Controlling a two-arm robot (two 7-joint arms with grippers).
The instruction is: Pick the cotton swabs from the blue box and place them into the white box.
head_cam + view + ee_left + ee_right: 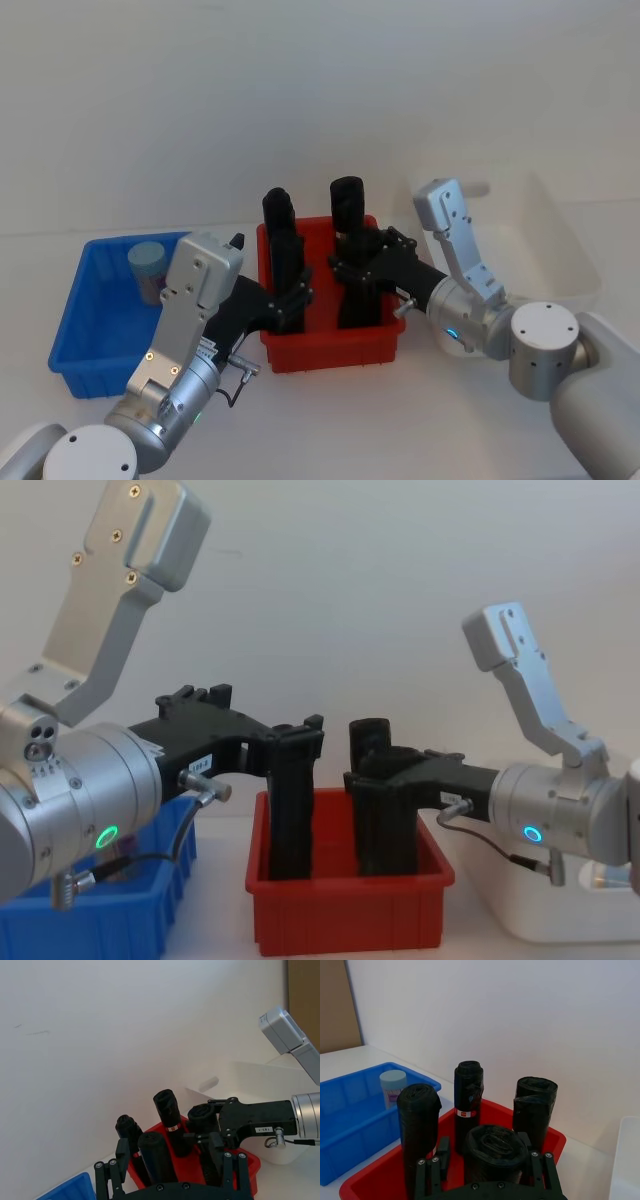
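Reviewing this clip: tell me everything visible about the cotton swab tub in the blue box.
The cotton swabs are one small cylindrical tub with a pale blue-grey lid and a pinkish label on its side. It stands upright, lid on, inside the blue box, toward the far side, near the wall facing the red bin. The left gripper is over the red bin, beside a black cylinder, well away from the tub. Nothing but the box is seen touching it. Its contents are too small to make out.
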